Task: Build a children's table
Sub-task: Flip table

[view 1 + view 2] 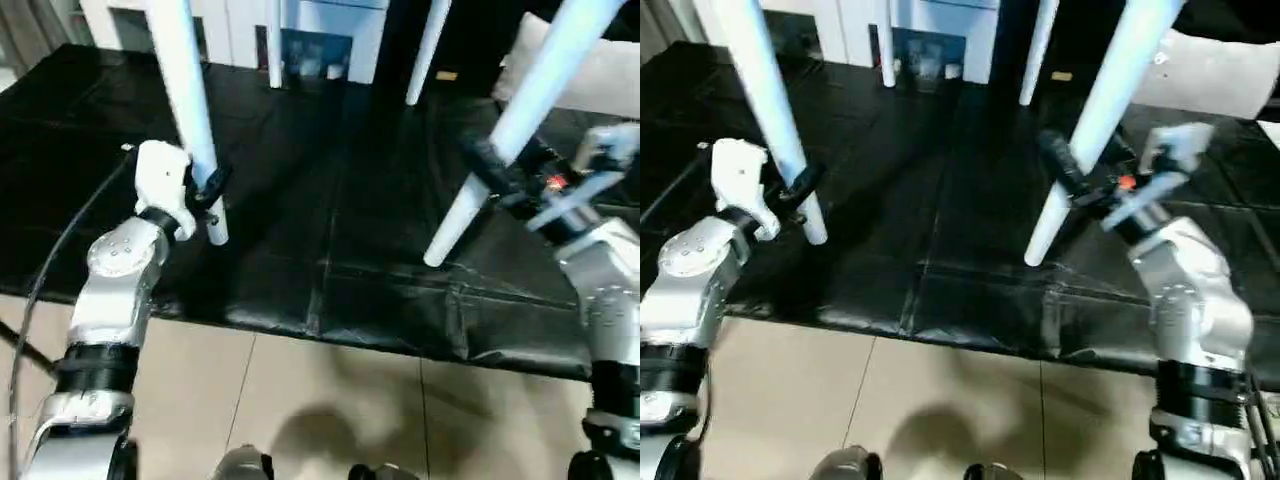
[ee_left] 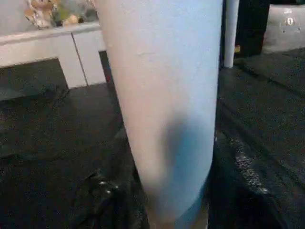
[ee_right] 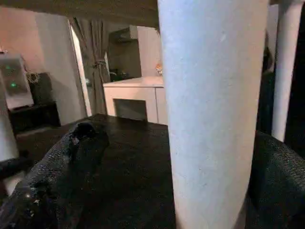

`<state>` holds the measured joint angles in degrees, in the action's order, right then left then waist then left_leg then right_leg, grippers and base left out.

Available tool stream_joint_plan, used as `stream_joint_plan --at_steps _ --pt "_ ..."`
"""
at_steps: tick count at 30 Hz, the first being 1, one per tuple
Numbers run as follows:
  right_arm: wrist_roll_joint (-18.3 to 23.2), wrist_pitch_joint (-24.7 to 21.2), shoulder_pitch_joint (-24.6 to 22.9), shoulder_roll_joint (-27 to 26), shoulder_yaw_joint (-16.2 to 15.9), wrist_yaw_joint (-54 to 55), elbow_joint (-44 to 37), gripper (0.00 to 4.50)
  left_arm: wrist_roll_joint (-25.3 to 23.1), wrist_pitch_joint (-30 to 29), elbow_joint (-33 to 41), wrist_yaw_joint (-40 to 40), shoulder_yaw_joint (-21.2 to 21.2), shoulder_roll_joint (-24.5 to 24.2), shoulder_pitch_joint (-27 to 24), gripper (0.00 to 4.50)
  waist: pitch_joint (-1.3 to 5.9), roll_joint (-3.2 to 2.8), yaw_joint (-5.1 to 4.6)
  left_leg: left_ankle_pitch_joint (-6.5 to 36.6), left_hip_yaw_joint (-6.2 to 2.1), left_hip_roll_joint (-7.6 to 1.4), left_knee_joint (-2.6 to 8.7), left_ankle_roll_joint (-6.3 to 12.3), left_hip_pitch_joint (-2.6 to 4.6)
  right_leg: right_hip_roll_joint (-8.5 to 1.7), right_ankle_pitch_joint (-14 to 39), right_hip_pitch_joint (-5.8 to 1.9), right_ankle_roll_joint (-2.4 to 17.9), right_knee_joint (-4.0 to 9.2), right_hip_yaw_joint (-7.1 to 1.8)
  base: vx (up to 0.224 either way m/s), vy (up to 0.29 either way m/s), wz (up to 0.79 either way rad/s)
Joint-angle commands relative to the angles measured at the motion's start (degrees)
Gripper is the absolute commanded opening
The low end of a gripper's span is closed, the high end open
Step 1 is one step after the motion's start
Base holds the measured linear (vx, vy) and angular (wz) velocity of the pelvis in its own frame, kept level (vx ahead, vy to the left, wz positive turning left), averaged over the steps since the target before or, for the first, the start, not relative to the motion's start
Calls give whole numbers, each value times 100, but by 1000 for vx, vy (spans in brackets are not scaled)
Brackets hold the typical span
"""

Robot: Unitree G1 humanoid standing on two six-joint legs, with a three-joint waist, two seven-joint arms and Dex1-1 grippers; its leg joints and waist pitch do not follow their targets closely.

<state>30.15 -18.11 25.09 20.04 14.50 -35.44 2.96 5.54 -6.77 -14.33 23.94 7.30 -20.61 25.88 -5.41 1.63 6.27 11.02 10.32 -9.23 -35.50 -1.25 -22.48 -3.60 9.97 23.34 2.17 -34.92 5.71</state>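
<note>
Your children's table (image 1: 190,90) stands leg-down on the black-covered worktable (image 1: 330,230), with four white legs in sight and the top out of frame above.

In the head view, the near left leg (image 1: 195,120) runs from 11 o'clock down toward 9 o'clock, and its foot sits close to the worktable's near edge. The near right leg (image 1: 510,130) leans, its upper end at 1 o'clock and its foot (image 1: 437,255) nearer the centre at about 4 o'clock. The two far legs (image 1: 428,50) stand at the back, around 12 o'clock.

Your left gripper (image 1: 212,185) is clenched on the near left leg just above its foot; the left wrist view has that leg (image 2: 167,109) hard against the camera with black finger material (image 2: 109,200) at its base.

Your right gripper (image 1: 1090,175) straddles the near right leg with its black fingers (image 1: 1060,160) set wide. In the right wrist view one finger (image 3: 62,167) stands apart at 8 o'clock of the leg (image 3: 214,119), with the other finger close in at 4 o'clock. You cannot tell from these views whether that second finger touches the leg, so record this gripper as released, not gripping.

The tiled floor (image 1: 330,410) lies at 6 o'clock below the worktable's edge.
</note>
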Motion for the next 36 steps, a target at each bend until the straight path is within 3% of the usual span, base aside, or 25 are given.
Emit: stream_joint_plan --at_steps 1,2,4,6,8,11,13,14,15,17,19,20,21,22,23,24,25,26,27,28,31,32,34,35,36 --pt "-94 -104 -238 -19 -201 -6 -58 450 94 -264 528 181 -71 -33 -267 241 465 -50 -36 923 -196 -505 502 36 152 -655 1290 -283 1008 405 -413 0 0 0" --pt "-81 -124 -297 -25 -185 28 -130 450 155 -280 605 174 -20 -29 -330 242 468 4 -48 937 -186 -493 504 66 155 -639 1339 -291 1002 423 -417 0 0 0" --pt "-26 -199 -420 -54 -125 133 -314 450 301 -331 784 201 59 -27 -456 253 479 -19 -39 824 -181 -483 491 110 151 -636 1260 -298 1005 406 -423 0 0 0" --pt "113 -372 -730 -167 -8 375 -747 450 579 -485 1227 314 146 -33 -762 253 504 21 -36 722 -180 -489 489 144 159 -620 1177 -302 1001 391 -413 0 0 0" --pt "386 -626 -1256 -334 126 699 -1470 450 974 -928 2112 401 180 -24 -1244 253 489 -19 -10 636 -193 -546 511 121 153 -648 967 -305 1033 342 -442 0 0 0" --pt "426 -789 -1753 -440 154 1019 -2038 450 1041 -1149 2804 276 239 -24 -1650 253 478 -34 -5 666 -175 -502 508 200 161 -591 855 -286 1050 365 -432 0 0 0" --pt "430 -794 -1960 -468 150 1073 -2243 450 1051 -1200 3005 188 318 -6 -1796 253 465 -37 16 860 -172 -482 516 145 157 -608 1218 -296 936 424 -433 0 0 0" --pt "456 -814 -2268 -499 146 1124 -2536 450 1097 -1331 3268 30 459 44 -1993 253 405 -107 15 1106 -190 -471 545 66 150 -602 1595 -282 828 471 -432 0 0 0" --pt "434 -960 -2603 -562 163 1322 -2891 450 1223 -1588 3640 -171 562 138 -2228 253 396 -60 2 1329 -195 -493 558 -7 165 -607 1878 -280 713 519 -442 0 0 0" --pt "399 -1151 -2790 -663 215 1652 -3158 450 1259 -1805 3930 -250 482 148 -2420 253 334 -150 -4 1633 -236 -486 602 -106 174 -582 2172 -242 604 553 -437 0 0 0" --pt "312 -1315 -2903 -760 262 1999 -3365 450 1090 -1846 4059 -304 319 124 -2555 253 317 -101 -39 1849 -253 -454 615 -160 189 -561 2532 -227 419 608 -429 0 0 0" --pt "68 -1460 -2905 -806 263 2401 -3405 450 859 -1735 3957 -521 238 275 -2494 253 286 -185 -40 1983 -264 -425 611 -198 197 -569 2840 -198 270 644 -430 0 0 0" --pt "-21 -1496 -2886 -812 253 2514 -3386 450 789 -1670 3879 -618 237 352 -2440 253 267 -142 -77 2165 -258 -412 610 -247 251 -544 3171 -161 101 720 -413 0 0 0" --pt "-251 -1255 -2855 -776 184 2486 -3258 450 734 -1554 3699 -809 305 494 -2324 253 249 -231 -65 2288 -281 -404 606 -294 275 -555 3316 -152 51 733 -403 0 0 0" --pt "-406 -1069 -2835 -751 130 2446 -3168 450 697 -1472 3573 -931 358 581 -2246 253 228 -196 -104 2500 -272 -375 592 -324 305 -558 3657 -142 -102 825 -363 0 0 0" --pt "-528 -862 -2845 -711 54 2364 -3129 450 694 -1396 3523 -1011 409 639 -2209 253 216 -249 -93 2601 -304 -351 591 -312 330 -590 3911 -175 -206 888 -316 0 0 0" --pt "-612 -679 -2898 -657 -24 2226 -3125 450 712 -1230 3514 -1037 470 692 -2215 253 200 -253 -117 2684 -306 -352 600 -297 348 -584 4009 -182 -254 941 -291 0 0 0" --pt "-572 -558 -3068 -674 -8 2125 -3207 450 747 -1028 3612 -1038 580 736 -2356 253 227 -278 -157 2647 -356 -373 632 -268 306 -603 3831 -286 -257 922 -253 0 0 0" --pt "-480 -630 -3162 -696 19 2122 -3303 450 802 -1096 3686 -1019 603 714 -2464 272 232 -367 -174 2705 -376 -416 675 -254 286 -591 3546 -291 -204 904 -264 0 0 0" --pt "-426 -705 -3243 -690 15 2112 -3386 450 799 -1188 3725 -1017 589 682 -2553 283 232 -338 -193 2739 -379 -425 689 -238 284 -579 3396 -290 -160 897 -263 0 0 0" --pt "-456 -861 -3403 -634 -133 2178 -3650 450 850 -1313 3785 -978 585 672 -2754 292 262 -372 -260 2659 -384 -416 707 -209 251 -571 2893 -305 26 807 -311 0 0 0" --pt "-488 -924 -3451 -669 -230 2241 -3763 450 866 -1355 3820 -966 589 724 -2839 302 271 -430 -280 2534 -381 -420 703 -188 244 -573 2701 -298 122 788 -334 0 0 0" --pt "-550 -899 -3496 -729 -299 2292 -3774 450 896 -1383 3833 -1006 563 777 -2902 323 268 -396 -267 2343 -352 -424 698 -130 237 -571 2505 -287 221 769 -362 0 0 0" --pt "-517 -883 -3540 -796 -333 2301 -3771 450 868 -1396 3871 -1004 519 757 -2948 325 287 -344 -253 2183 -340 -422 690 -78 222 -590 2461 -298 277 740 -382 0 0 0" --pt "-511 -863 -3577 -823 -377 2294 -3758 450 851 -1395 3898 -1004 490 742 -2979 325 298 -356 -239 2059 -330 -429 688 -45 217 -593 2415 -294 320 735 -393 0 0 0"
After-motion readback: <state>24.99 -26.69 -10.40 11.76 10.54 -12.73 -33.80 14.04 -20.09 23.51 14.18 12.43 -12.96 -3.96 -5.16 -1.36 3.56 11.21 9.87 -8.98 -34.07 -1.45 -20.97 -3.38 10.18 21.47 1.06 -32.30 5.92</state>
